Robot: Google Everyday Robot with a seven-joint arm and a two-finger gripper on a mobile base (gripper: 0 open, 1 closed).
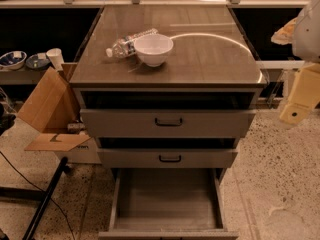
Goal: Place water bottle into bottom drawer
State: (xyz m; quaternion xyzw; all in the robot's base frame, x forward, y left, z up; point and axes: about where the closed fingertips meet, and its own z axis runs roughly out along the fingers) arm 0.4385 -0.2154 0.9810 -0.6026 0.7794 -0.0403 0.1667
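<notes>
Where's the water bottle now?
On the cabinet top, left of centre, the water bottle lies behind the white bowl; the end effector is at the camera view's right edge.

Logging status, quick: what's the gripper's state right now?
Gripper: fully open; it hangs at the right edge beside the cabinet, apart from the bottle lying on top.
</notes>
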